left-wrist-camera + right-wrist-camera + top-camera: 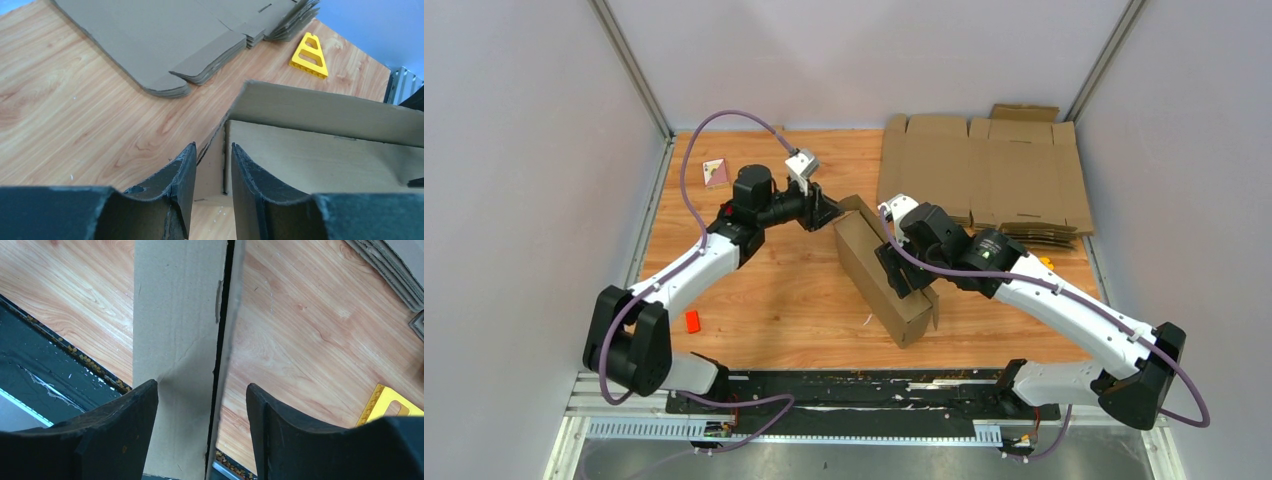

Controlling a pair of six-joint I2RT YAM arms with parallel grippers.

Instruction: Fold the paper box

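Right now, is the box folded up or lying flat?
Folded up: the box stands as a raised block with walls, unlike the flat sheets behind it.

Paper box [879, 275] mid-tabletop [784, 300]. Sheet stack [984, 170] behind it, far right. Left claw [832, 212] at box's far end, right claw [902, 278] on its right side.

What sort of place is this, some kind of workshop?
Probably a robotics lab test cell: two robot arms bolted to a wooden table, plain grey walls closing it in, and a pile of flat cardboard sheets.
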